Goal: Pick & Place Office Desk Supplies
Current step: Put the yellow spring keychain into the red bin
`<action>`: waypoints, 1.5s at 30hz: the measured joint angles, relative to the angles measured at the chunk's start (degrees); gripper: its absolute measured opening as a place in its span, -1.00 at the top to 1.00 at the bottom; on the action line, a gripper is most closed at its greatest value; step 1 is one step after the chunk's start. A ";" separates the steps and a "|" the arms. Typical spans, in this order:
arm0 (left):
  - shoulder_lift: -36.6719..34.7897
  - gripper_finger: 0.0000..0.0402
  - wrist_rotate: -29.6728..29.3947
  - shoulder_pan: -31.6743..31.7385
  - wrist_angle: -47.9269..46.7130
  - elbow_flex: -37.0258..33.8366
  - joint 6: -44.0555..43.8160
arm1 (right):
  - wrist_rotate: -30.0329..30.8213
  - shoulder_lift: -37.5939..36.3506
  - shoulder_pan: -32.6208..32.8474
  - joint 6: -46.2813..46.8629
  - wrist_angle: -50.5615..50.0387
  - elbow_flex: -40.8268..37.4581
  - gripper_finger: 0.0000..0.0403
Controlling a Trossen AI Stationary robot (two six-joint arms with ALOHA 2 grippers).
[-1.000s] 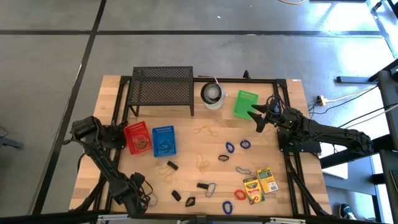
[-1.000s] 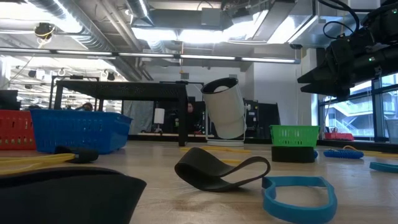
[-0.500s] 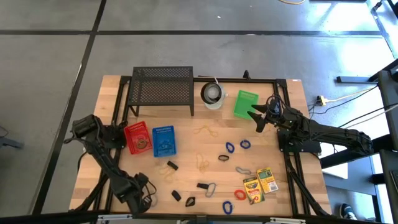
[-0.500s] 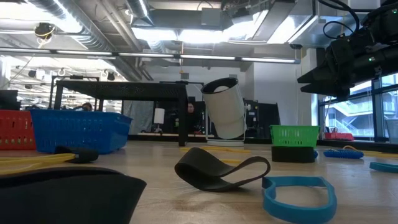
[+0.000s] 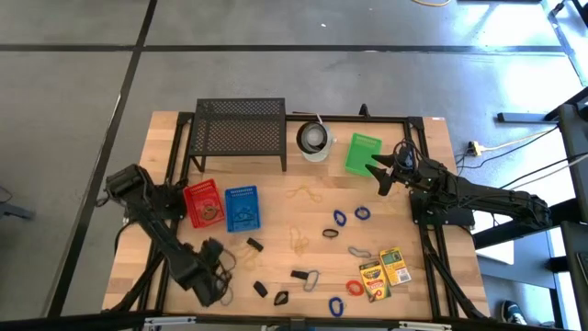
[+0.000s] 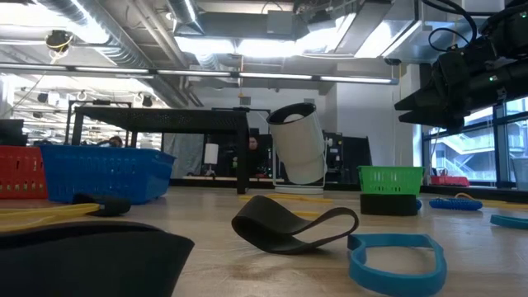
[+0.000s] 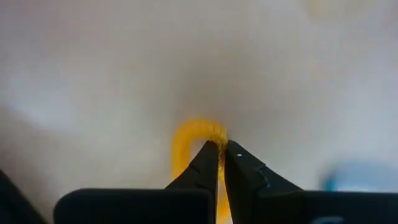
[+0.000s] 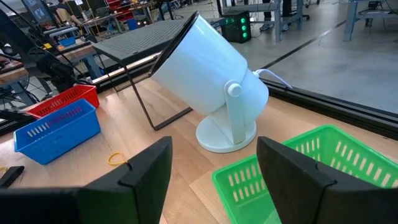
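Office supplies lie scattered over the wooden table (image 5: 276,184): blue rubber bands (image 5: 339,218), a red one (image 5: 354,287), tan ones (image 5: 299,241), black bands, a silver clip (image 5: 310,279) and two crayon boxes (image 5: 384,273). My left gripper (image 5: 213,265) is at the near left, pointing down and shut on a yellow rubber band (image 7: 198,134). My right gripper (image 5: 378,175) waits open at the far right, beside the green basket (image 5: 364,153). My left gripper pinches the yellow rubber band at its curved end (image 7: 211,132) between the two fingertips (image 7: 210,152). The fingers come from above, pointing down. A short arc of the band curves out past the tips. Whether the band still touches the table cannot be told.
A red basket (image 5: 201,204) and a blue basket (image 5: 242,208) sit just beyond my left gripper. A black mesh rack (image 5: 239,129) and a round white cup-like object (image 5: 314,140) stand at the far edge. A black band (image 6: 293,227) and a blue band (image 6: 396,260) lie at the near edge.
My left gripper has moved from the near edge toward the far edge and slightly toward the right, nearer the blue basket.
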 joint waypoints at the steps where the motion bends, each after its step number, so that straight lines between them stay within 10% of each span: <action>1: -1.31 0.96 -2.82 0.48 0.07 0.19 -0.06 | 0.01 -0.01 0.01 0.00 0.01 0.00 -0.18; 9: -8.87 0.95 -35.12 7.16 6.67 0.41 21.20 | 0.01 0.00 0.01 0.00 0.00 0.00 -0.18; 13: -9.10 0.94 -41.74 13.50 17.72 0.41 40.76 | 0.01 0.00 0.00 -0.01 0.00 0.00 -0.18; 29: -7.92 0.94 -27.62 33.69 77.89 0.51 110.46 | 0.01 0.00 0.00 0.00 0.02 0.00 -0.18; 39: -7.92 0.94 -21.62 33.26 81.61 0.54 114.16 | -0.01 0.00 0.00 -0.01 0.00 0.00 -0.18; 45: -7.94 0.94 -22.01 33.10 70.10 0.54 101.92 | 0.00 0.00 0.02 0.00 0.02 0.00 -0.18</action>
